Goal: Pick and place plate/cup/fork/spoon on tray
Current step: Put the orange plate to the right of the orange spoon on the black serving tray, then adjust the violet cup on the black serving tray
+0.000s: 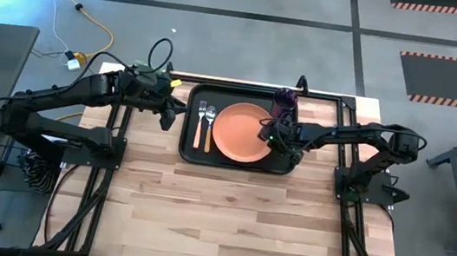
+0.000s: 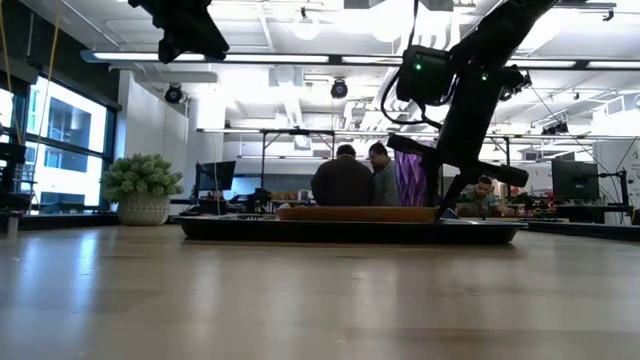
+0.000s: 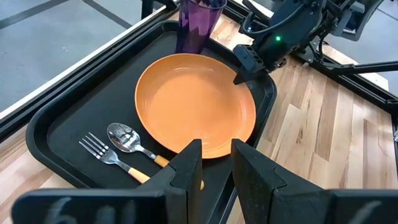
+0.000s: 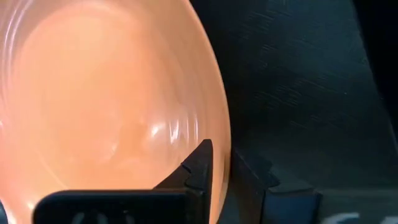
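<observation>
The plate (image 1: 240,131) lies flat in the tray (image 1: 191,151), its rim between the narrowly parted fingers of the right gripper (image 4: 222,163); whether they pinch it I cannot tell. A sideways pull-away could drag the slick, shallow orange disc onto the spoon (image 1: 209,126) and fork (image 1: 200,123) beyond its far edge, or nudge the translucent purple cup (image 1: 283,103) just beside the gripper. The tray is matte black with a raised rim, on a pale wooden desk (image 1: 234,225). The left gripper (image 1: 167,119) waits outside the tray, slightly parted and empty.

Overhead, table-level and both wrist views share the plate (image 1: 241,132), the right wrist's perhaps closest.
</observation>
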